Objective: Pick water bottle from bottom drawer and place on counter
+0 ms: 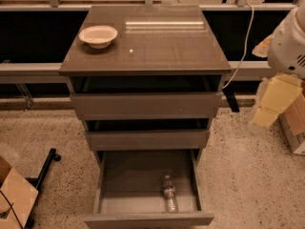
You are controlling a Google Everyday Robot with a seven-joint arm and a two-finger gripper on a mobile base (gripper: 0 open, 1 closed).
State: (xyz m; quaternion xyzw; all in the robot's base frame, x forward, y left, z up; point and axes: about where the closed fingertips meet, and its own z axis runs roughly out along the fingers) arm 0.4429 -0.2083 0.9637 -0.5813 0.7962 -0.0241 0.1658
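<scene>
The water bottle lies flat in the open bottom drawer, near its front right, cap pointing to the back. The counter is the glossy grey-brown top of the cabinet. My arm comes in from the right edge of the camera view. My gripper hangs pale and yellowish to the right of the cabinet, level with the top drawer. It is well above and to the right of the bottle and holds nothing that I can see.
A white bowl stands at the counter's back left. The two upper drawers are pulled out a little. A white cable hangs by the right side. Cardboard boxes sit at the far right and lower left.
</scene>
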